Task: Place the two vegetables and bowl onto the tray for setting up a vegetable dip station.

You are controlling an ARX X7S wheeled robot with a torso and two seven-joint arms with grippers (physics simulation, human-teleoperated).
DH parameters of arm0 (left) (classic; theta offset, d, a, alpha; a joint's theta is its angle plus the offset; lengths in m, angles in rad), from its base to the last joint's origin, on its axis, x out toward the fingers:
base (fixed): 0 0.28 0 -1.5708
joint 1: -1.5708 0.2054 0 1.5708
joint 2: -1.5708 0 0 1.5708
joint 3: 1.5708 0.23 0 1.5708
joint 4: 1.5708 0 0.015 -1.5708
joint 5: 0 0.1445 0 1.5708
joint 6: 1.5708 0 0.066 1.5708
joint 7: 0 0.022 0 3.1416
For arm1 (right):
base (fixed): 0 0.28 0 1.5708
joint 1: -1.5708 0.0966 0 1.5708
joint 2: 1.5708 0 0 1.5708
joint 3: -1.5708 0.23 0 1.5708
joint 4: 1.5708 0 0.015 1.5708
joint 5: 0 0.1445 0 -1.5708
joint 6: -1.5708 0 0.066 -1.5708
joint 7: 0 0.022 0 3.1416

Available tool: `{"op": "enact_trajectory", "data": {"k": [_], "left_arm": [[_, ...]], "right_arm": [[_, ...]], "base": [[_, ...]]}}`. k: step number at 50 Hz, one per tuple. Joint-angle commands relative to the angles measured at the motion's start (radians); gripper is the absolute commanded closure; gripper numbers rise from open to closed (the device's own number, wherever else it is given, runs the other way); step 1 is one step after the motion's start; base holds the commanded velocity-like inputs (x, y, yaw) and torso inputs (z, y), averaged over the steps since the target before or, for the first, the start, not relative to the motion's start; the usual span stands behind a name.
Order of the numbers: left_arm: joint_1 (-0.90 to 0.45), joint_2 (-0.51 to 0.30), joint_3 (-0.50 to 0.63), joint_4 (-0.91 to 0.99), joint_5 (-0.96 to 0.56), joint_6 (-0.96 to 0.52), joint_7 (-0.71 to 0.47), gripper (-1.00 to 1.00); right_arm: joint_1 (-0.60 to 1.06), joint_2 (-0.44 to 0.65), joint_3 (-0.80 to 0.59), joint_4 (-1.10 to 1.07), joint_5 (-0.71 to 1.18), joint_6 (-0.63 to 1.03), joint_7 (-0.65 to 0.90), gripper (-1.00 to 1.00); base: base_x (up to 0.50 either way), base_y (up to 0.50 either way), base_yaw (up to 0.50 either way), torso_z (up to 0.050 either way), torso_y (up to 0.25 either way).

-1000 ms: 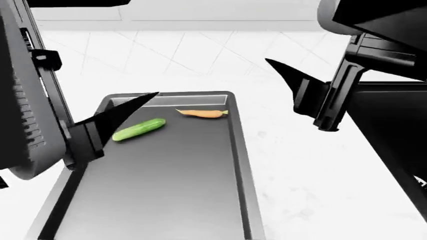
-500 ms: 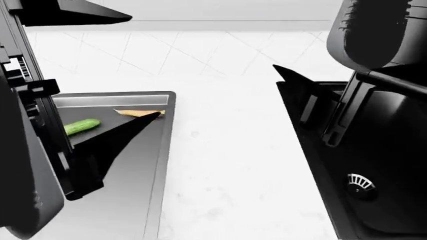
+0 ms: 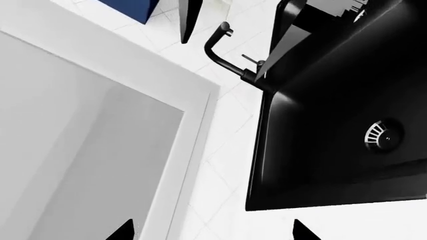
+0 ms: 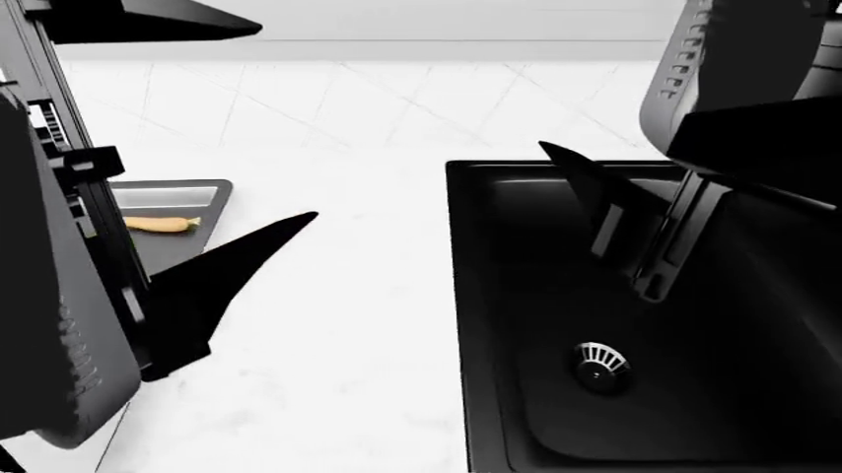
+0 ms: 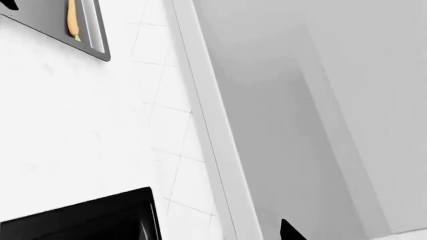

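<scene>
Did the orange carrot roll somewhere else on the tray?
No. The carrot still lies near the tray's far rim, as before. It only slid left in the head view because the camera moved sideways toward the sink.

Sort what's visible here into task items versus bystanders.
Task items: carrot, lying in the tray. Cucumber and bowl not visible.
Bystanders: black sink, its drain, faucet, blue object.

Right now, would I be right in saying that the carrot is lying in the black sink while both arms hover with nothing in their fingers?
Not quite. The carrot is lying on the grey tray, not in the black sink; the head view shows it at the tray's far end, left of the sink, whose visible part shows only its drain. The rest holds: nothing shows in the fingers of either arm.
</scene>
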Motion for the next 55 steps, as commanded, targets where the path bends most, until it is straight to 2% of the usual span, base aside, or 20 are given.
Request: {"op": "enact_trajectory", "data": {"k": [1,8,22,55], "left_arm": [[-0.003,0.001,0.002,-0.002,0.005,-0.001,-0.003,-1.0],[-0.014,0.007,0.0,0.001,-0.001,-0.007,-0.003,-1.0],[-0.021,0.009,0.002,-0.006,0.007,-0.002,0.003,-1.0],[-0.009,0.001,0.003,-0.007,0.018,0.014,-0.004,-1.0]], "right_arm": [[-0.007,0.003,0.01,-0.009,0.011,0.001,0.011,-1.0],[0.001,0.01,0.007,-0.014,0.012,-0.01,0.015,-1.0],[0.009,0.061,-0.093,0.009,-0.075,-0.177,0.033,-1.0],[0.004,0.025,-0.042,0.017,-0.023,-0.106,0.052,-1.0]], "base": [[0.0,-0.5,0.0,0.0,0.0],[0.0,-0.5,0.0,0.0,0.0],[-0.03,-0.5,0.0,0.0,0.0],[-0.05,-0.5,0.0,0.0,0.0]]}}
